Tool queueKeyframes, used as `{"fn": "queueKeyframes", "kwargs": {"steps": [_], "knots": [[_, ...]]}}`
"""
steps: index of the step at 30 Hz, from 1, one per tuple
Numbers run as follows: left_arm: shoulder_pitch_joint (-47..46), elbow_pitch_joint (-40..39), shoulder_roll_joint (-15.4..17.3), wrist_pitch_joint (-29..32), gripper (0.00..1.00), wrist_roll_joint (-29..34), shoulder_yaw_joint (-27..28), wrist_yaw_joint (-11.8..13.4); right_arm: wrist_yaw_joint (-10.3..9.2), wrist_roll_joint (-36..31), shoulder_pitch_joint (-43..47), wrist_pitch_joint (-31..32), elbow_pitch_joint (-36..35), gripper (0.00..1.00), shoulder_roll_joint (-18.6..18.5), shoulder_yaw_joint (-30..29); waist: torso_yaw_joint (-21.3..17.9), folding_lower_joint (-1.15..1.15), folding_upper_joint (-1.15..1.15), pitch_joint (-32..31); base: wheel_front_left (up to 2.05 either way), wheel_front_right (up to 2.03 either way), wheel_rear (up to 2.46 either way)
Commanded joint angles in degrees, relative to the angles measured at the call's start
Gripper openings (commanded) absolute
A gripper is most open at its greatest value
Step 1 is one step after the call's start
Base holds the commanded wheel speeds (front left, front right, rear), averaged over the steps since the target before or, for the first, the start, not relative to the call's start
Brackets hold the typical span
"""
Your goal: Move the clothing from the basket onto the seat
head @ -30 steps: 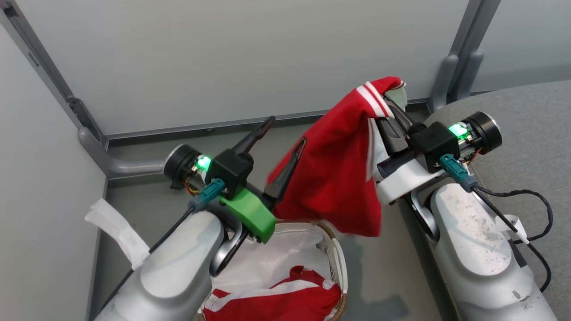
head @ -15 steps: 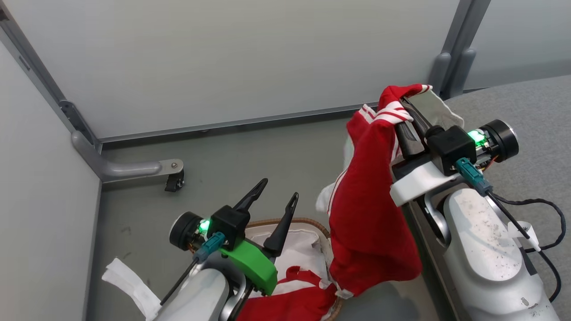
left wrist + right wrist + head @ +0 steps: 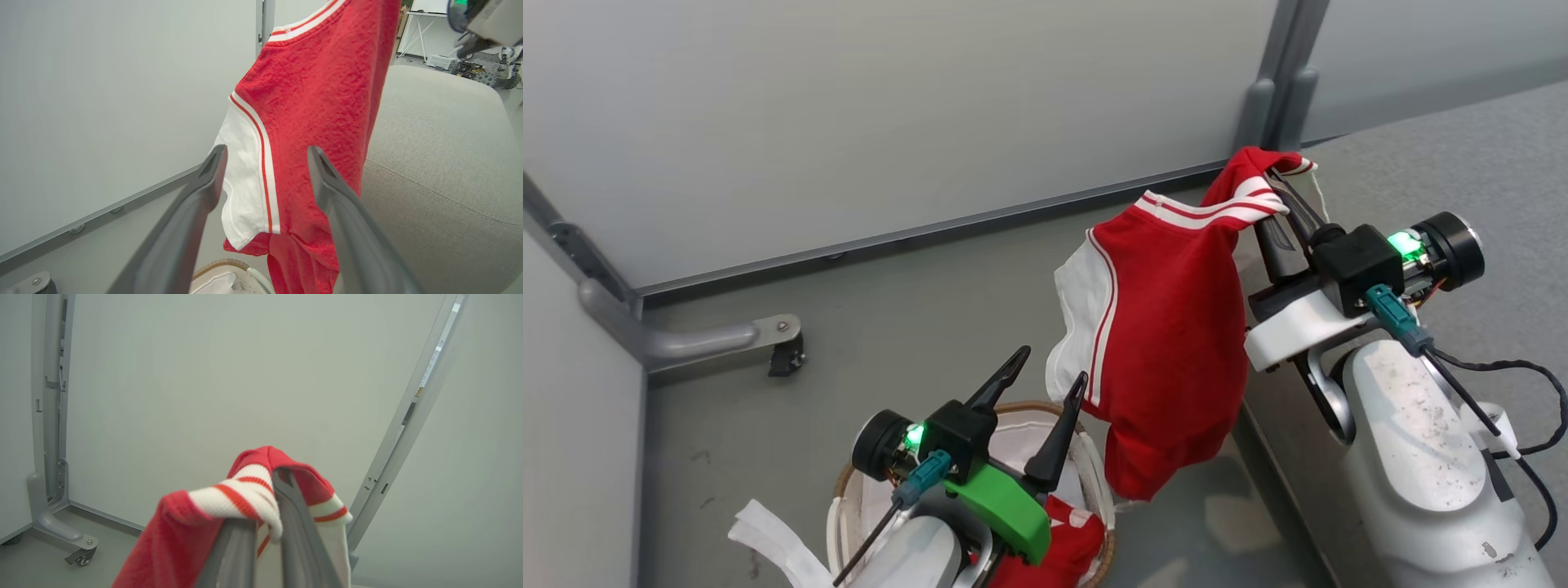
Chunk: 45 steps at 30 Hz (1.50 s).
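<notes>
The right gripper holds a red sports garment by its striped band, jaws nearly closed on the cloth, which hangs free above the floor between the basket at near left and the grey seat at right. The left gripper hovers over the basket, spread wide and empty. A second red piece lies inside the basket.

The step appears to be the carry to the seat. Done well, it likely means raising the low hem above the cushion's rounded edge, then travelling far enough right that most of the cloth settles on the cushion before the jaws part. A release at the edge could let it slide to the floor.

The left wrist view shows the garment's white side panel and its hem hanging just beside the seat's front. The right wrist view shows the striped band bunched over the closed fingers. The head view adds the piece waiting in the basket.
</notes>
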Motion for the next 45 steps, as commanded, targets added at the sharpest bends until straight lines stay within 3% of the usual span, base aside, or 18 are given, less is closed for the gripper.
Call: {"fn": "queueKeyframes", "kwargs": {"steps": [1, 9, 17, 24, 30, 45], "knots": [[0.47, -0.40, -0.23, -0.04, 1.00, 0.78, -0.02, -0.26, -0.08, -0.54, -0.64, -0.12, -0.38, 0.00, -0.49, -0.42, -4.70, 0.00, 0.00, 1.20, 0.00, 0.00, 0.00], [-1.50, -1.22, -0.36, -0.04, 1.00, 1.14, -0.23, -0.27, -0.08, -0.55, -2.50, -0.12, -1.23, 0.00, -1.53, -1.66, -13.76, 0.00, 0.00, 4.66, 0.00, 0.00, 0.00], [-2.97, -1.08, 0.42, -0.04, 1.00, 1.69, -1.00, -0.23, -0.08, -0.21, -3.55, -0.12, -1.98, 0.00, -1.97, -3.32, -17.61, 0.00, 0.00, 7.87, 0.00, 0.00, 0.00], [-4.42, -1.28, 1.20, -0.04, 1.00, 1.67, -2.11, -0.24, -0.08, -0.96, -6.75, -0.12, -1.69, 0.00, -3.01, -4.82, -16.58, 0.00, 0.00, 10.86, 0.00, 0.00, 0.00], [-5.94, -1.33, 2.13, -0.04, 1.00, 1.96, -2.88, -0.24, -0.08, -1.41, -15.01, -0.12, -0.83, 0.00, -6.58, -6.03, -14.12, 0.00, 0.00, 14.33, 0.00, 0.00, 0.00], [-10.25, -3.23, 3.78, -0.04, 1.00, 3.88, -2.82, -0.24, -0.08, -2.30, -44.00, 0.99, 4.89, 0.00, -25.79, -12.67, -8.12, 0.00, 0.00, 24.15, 0.00, 0.00, 0.00]]}}
